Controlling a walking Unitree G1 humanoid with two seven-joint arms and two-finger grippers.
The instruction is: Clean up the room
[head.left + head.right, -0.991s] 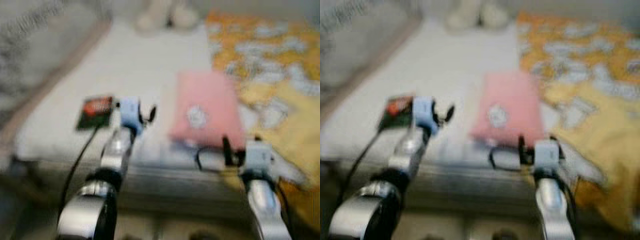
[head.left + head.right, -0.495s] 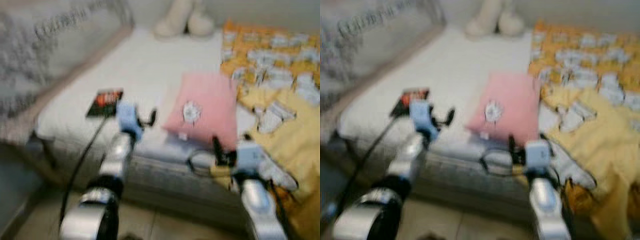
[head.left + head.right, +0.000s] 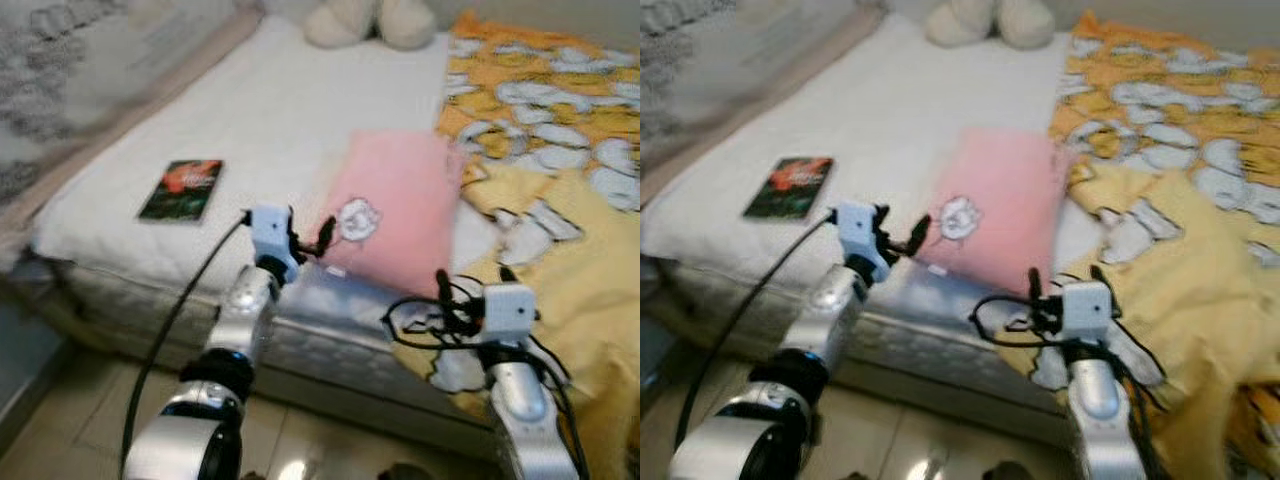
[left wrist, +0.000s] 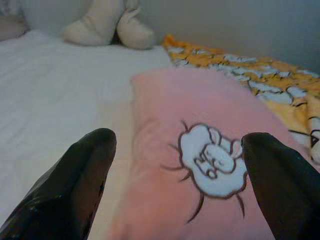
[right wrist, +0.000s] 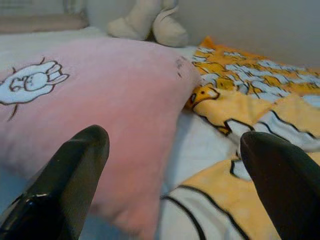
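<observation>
A pink pillow (image 3: 395,205) with a white bunny print lies on the white bed (image 3: 250,110), close to the front edge. My left gripper (image 3: 318,238) is open at the pillow's near left corner, and the bunny print (image 4: 212,160) sits between its fingers in the left wrist view. My right gripper (image 3: 447,298) is open too, low at the pillow's near right corner, where the pillow (image 5: 100,95) meets the yellow blanket (image 5: 240,110).
A small dark book (image 3: 182,189) lies on the bed to the left. A cream plush toy (image 3: 370,22) sits at the head end. A yellow and orange patterned blanket (image 3: 560,150) covers the right side and hangs over the edge. Tiled floor (image 3: 90,420) lies below.
The whole picture has shifted and sharpened, so the camera moved. The left gripper now stands closer to the pillow's corner than before; both grippers stay open.
</observation>
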